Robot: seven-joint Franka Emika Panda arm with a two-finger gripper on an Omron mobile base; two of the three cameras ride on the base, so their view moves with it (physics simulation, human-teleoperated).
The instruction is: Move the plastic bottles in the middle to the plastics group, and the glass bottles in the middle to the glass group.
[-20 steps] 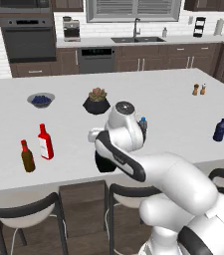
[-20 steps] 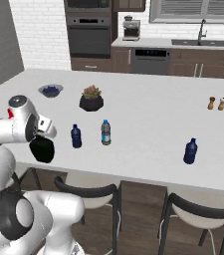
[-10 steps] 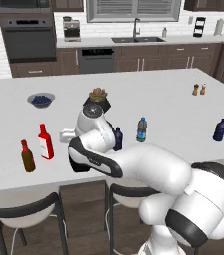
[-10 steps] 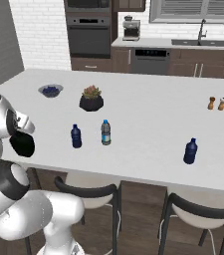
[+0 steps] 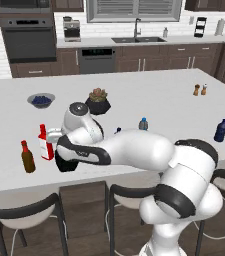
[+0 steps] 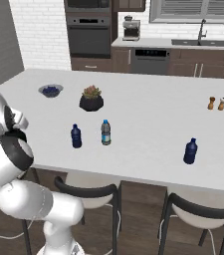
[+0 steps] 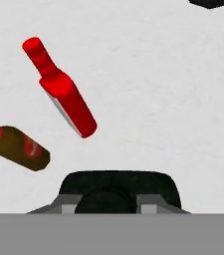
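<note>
In the left base view the arm reaches across to the left end of the white desk (image 5: 149, 92). Below its wrist hangs the squat black bottle (image 5: 66, 162), near the desk's front edge and just right of the red bottle (image 5: 45, 143) and the brown bottle (image 5: 27, 157), which stand side by side. The arm hides most of the navy bottle (image 5: 118, 131) and the lower part of the clear bottle (image 5: 143, 123) in the middle. A second navy bottle (image 5: 220, 130) stands alone toward the right end. A bowl (image 5: 41, 100) holding dark blue contents and a dark pot with a plant (image 5: 98, 102) sit further back, with two small shakers (image 5: 200, 90) far right. Behind are an oven, a sink under a window and dark cabinets.

The right base view shows the two middle bottles unobstructed, upright and just beside each other: navy on the left, clear with blue cap and label on the right. The lone navy bottle stands well apart on the right. Stools are tucked under the desk's front edge.

In the hand view the hand (image 7: 106, 203) is clamped on the black bottle, its neck between the fingers, seen from above over the white surface. The red and brown bottles lie beyond, apart from each other.
</note>
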